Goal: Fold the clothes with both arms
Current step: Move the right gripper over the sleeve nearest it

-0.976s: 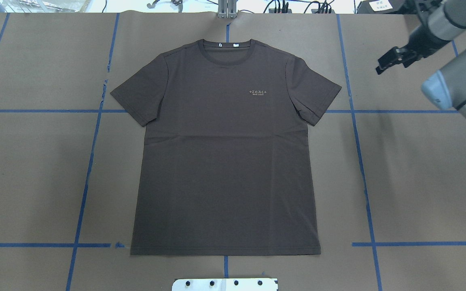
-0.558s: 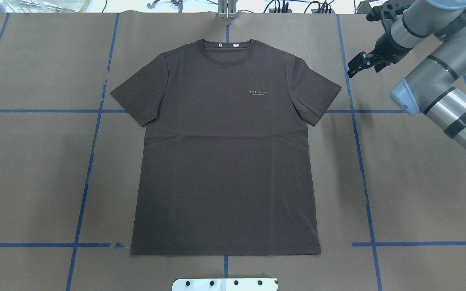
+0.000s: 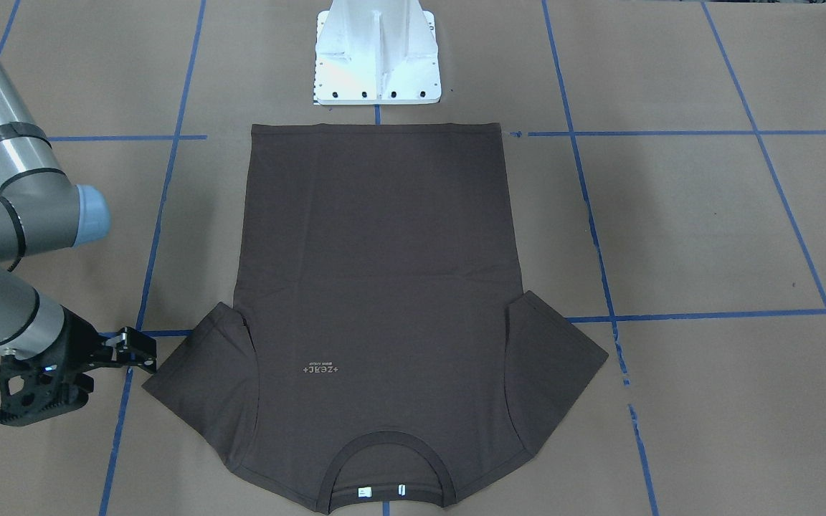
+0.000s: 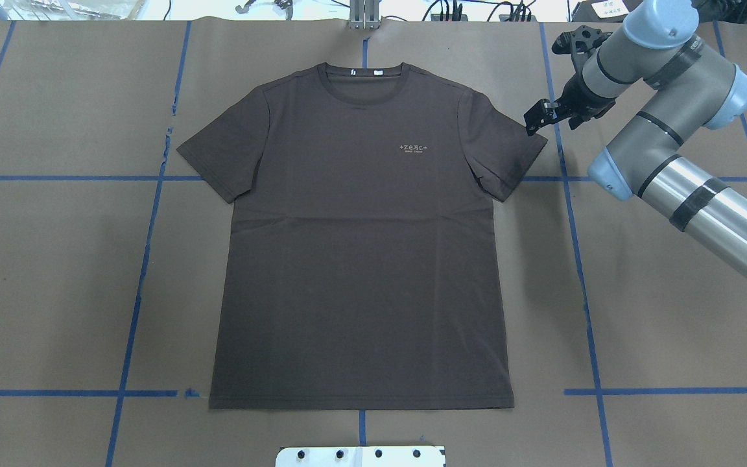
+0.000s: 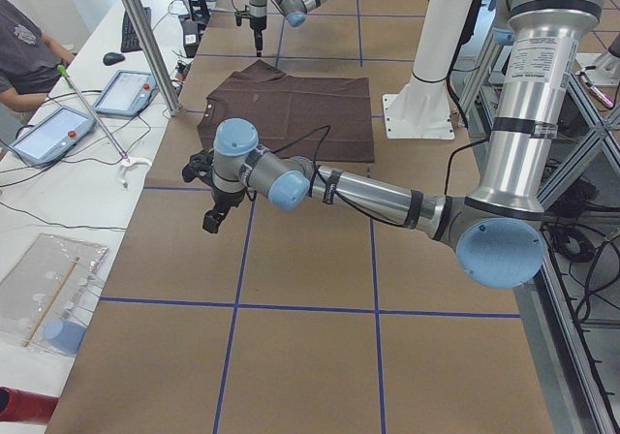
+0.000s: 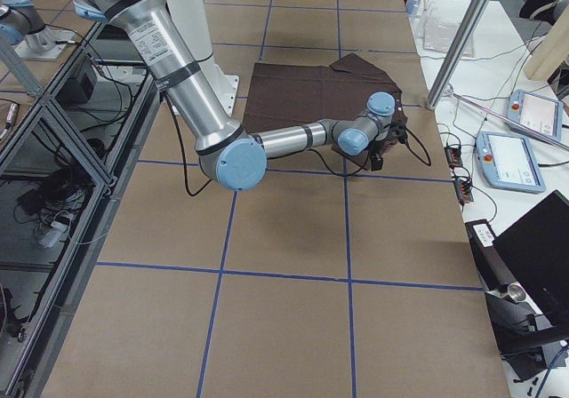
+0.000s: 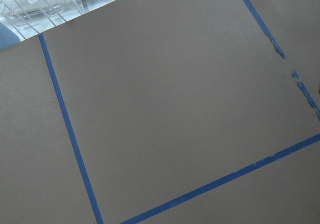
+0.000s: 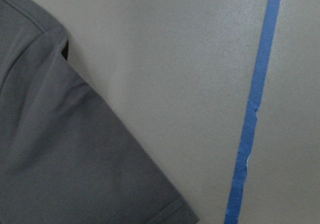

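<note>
1. T-shirt [image 4: 360, 246], dark brown and short-sleeved, lies flat and face up in the middle of the counter [image 4: 56, 259]. Its collar is at the far side and its hem is nearest the robot's base.
2. Risk: the right gripper [image 4: 537, 120] hovers at the outer tip of one sleeve [image 4: 509, 155]. If it lands slightly wide, it could close on bare counter. It could also catch a single layer and drag the shirt askew.
3. Risk: the left gripper [image 5: 215, 216] is well apart from the shirt, so a one-sided pull could skew the fold.
4. The right arm [image 4: 685, 194] reaches in with its elbow bent and wrist angled down. Its jaws look parted, with nothing between them.
5. The left arm [image 5: 368, 194] stretches high over bare counter. Its gripper is parted.
</note>
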`<state>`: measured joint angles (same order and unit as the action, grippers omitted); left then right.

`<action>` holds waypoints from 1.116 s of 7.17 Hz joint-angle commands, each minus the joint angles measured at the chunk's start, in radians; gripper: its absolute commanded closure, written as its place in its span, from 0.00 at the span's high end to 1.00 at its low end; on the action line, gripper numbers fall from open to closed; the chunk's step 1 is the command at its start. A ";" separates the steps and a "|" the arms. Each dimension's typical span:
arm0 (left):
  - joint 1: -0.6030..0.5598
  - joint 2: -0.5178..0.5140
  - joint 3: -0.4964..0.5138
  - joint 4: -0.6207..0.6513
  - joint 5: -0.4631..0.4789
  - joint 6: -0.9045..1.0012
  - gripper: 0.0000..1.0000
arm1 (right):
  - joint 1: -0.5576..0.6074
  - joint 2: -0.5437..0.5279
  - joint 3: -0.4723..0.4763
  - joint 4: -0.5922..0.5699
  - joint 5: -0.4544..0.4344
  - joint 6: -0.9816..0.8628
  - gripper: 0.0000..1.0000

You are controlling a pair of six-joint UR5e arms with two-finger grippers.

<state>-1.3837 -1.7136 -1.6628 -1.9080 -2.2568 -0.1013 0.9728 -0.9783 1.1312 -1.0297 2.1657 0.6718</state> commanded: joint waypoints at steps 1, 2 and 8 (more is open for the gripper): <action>0.000 0.000 0.002 0.000 -0.001 -0.001 1.00 | -0.019 0.004 -0.019 0.000 -0.024 0.008 1.00; 0.000 0.000 0.000 0.000 -0.001 -0.001 1.00 | -0.020 0.021 -0.042 -0.001 -0.024 0.009 0.99; 0.000 -0.003 -0.008 0.000 -0.001 -0.003 1.00 | -0.020 0.044 -0.084 -0.003 -0.023 0.009 0.71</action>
<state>-1.3836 -1.7157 -1.6690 -1.9083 -2.2580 -0.1039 0.9527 -0.9336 1.0503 -1.0322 2.1418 0.6811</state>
